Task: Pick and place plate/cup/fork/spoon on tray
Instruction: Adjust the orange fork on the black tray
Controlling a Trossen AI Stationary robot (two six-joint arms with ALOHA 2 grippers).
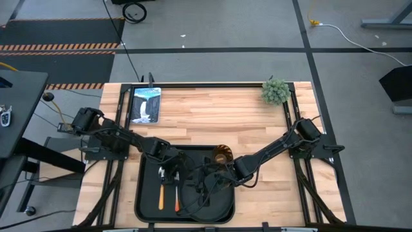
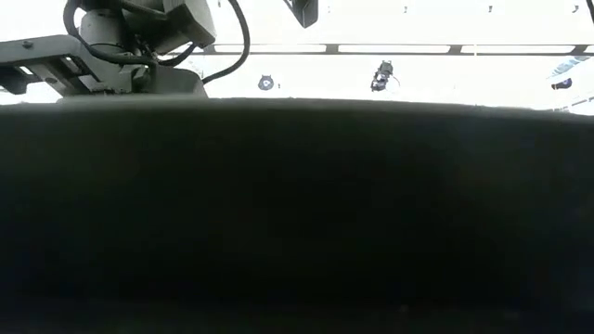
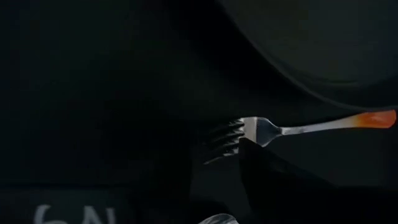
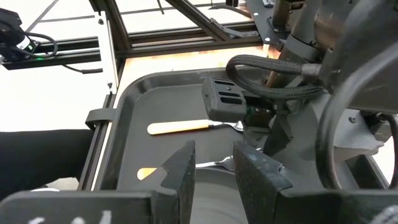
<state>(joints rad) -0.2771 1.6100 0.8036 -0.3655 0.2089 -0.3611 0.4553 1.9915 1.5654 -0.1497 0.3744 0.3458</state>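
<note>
The tray [image 1: 143,207] is a large black rectangle with rounded corners and a low rim, lying at the lower centre of the high view on the wooden table [image 1: 212,113]. On its left half two orange-handled utensils lie side by side: the spoon [image 1: 161,193] on the left and the fork [image 1: 176,195] just beside it, their silver heads toward the arms. The left wrist view shows the fork's pronged head and orange tip clearly. The amber-brown cup [image 1: 221,155] sits at the tray's upper edge. The round black plate [image 1: 212,200] is hard to separate from the dark tray under the cables. The left gripper [image 1: 170,173] hovers over the utensil heads; I cannot tell its opening. The right gripper [image 4: 214,171] hangs over the tray, fingers narrowly parted, holding nothing. The low view is mostly blocked by darkness.
</note>
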